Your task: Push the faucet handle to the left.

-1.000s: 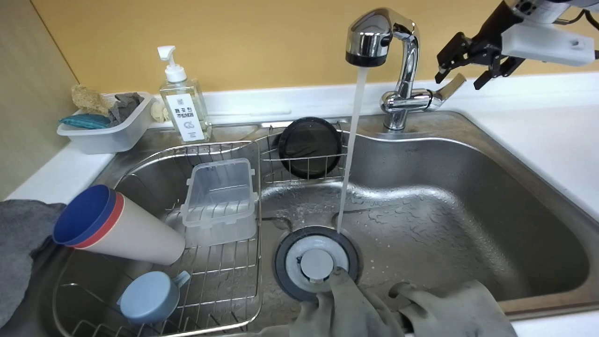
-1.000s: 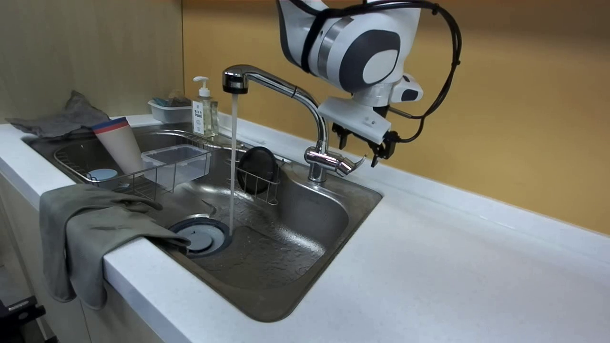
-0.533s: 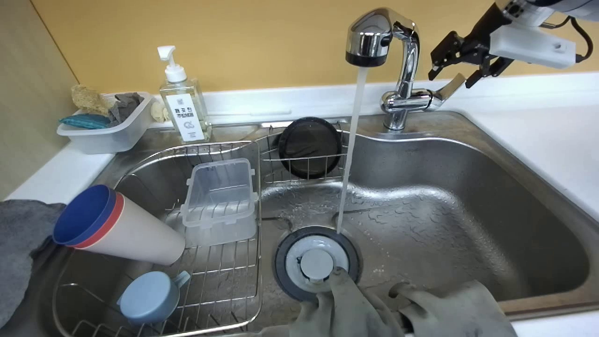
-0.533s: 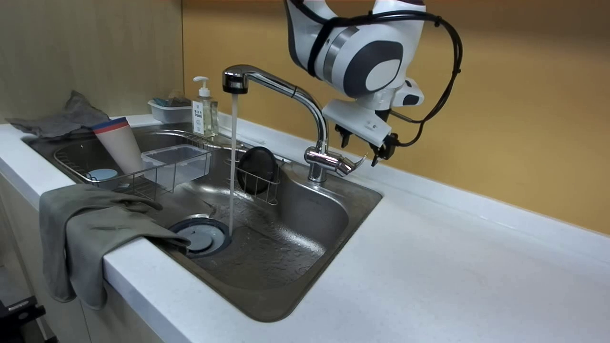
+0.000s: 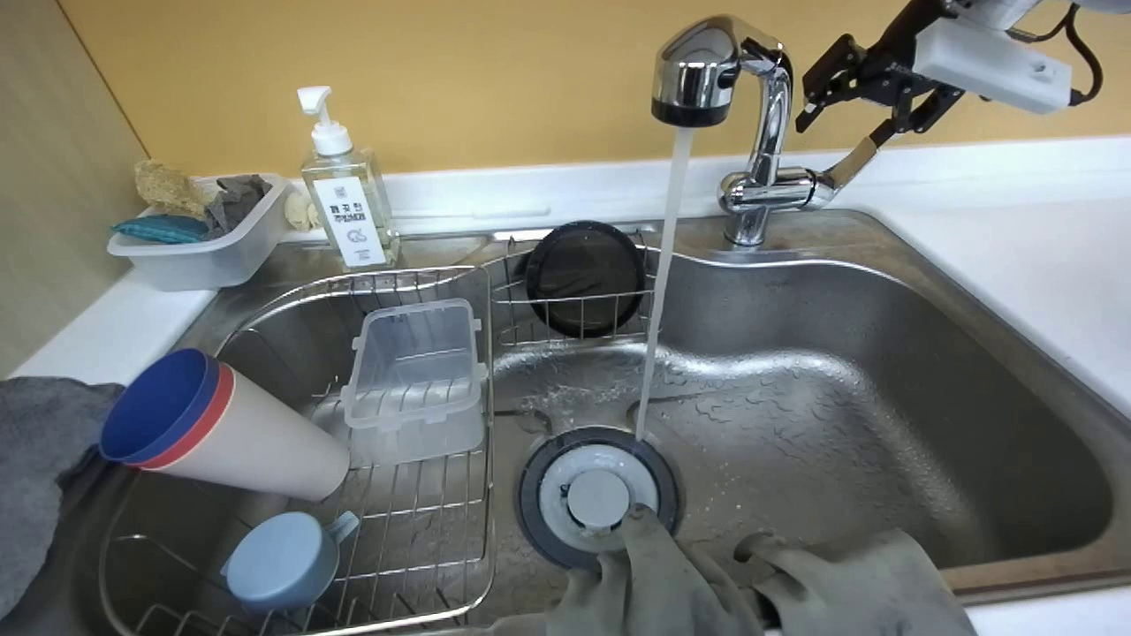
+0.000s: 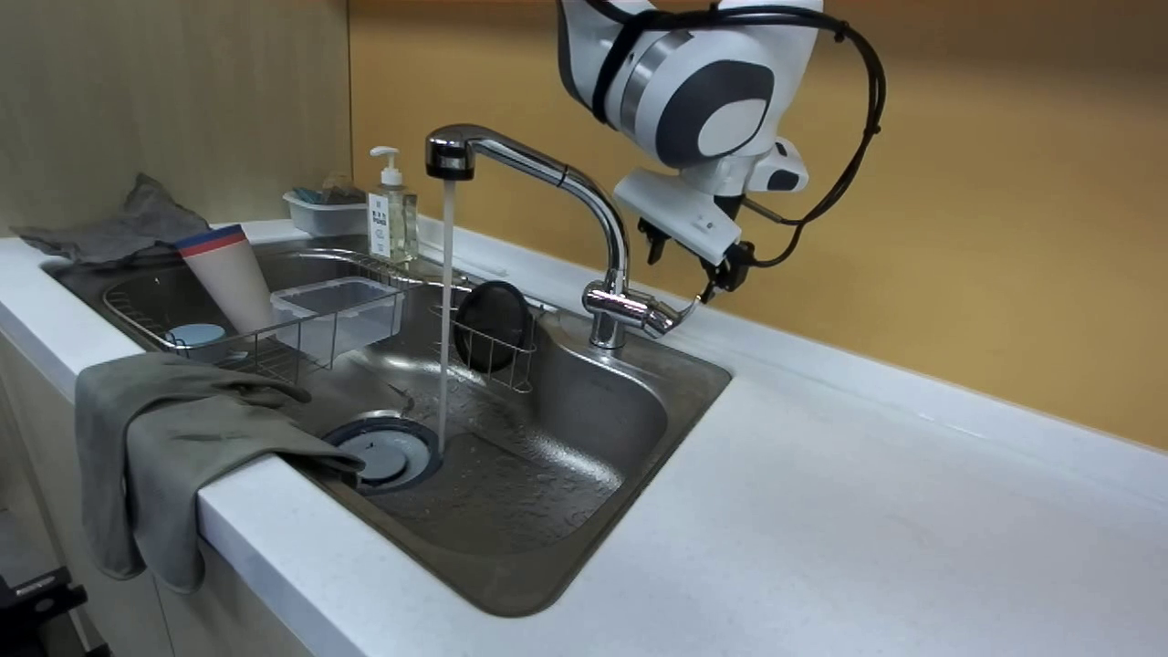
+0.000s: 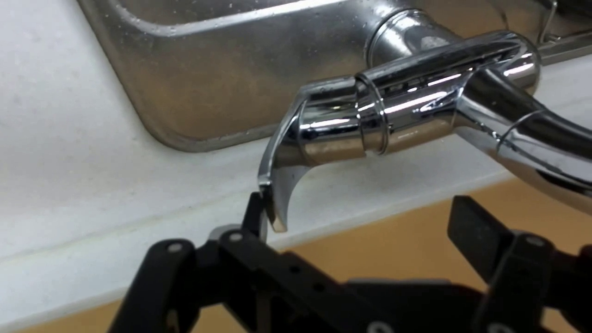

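Wall point(image 6: 1004, 228): mustard yellow, behind white countertop point(image 6: 867, 474) & steel sink point(image 5: 998, 380).
Faucet handle point(image 7: 280, 178): flat chrome lever, outer end of faucet body point(image 7: 416, 99), tilted up & away from it.
Gripper point(image 7: 358, 203): jaws wide, nothing betw. them. One fingertip point(image 7: 254, 210) at lever's outer face nr free end, looks touching in wrist view; other finger point(image 7: 481, 236) out by spout neck point(image 5: 775, 124).
Step (my read): push starting; L = toward faucet body, most travel prob. to come.
Slip risk: purchase shallow, chrome smooth; if arm rises going L, tip likely skates off lever's end.
Neck risk: free finger leads any L move, cd hit neck before handle swings far. Gap unclear.
Spout head point(image 5: 694, 75): may swivel if neck's knocked.
Water stream point(image 5: 661, 283): running, lands at drain point(image 5: 599, 497) edge; swivel wd shift it, poss. splash.
Bind risk: force off pivot line → lever jams, faucet body strained.
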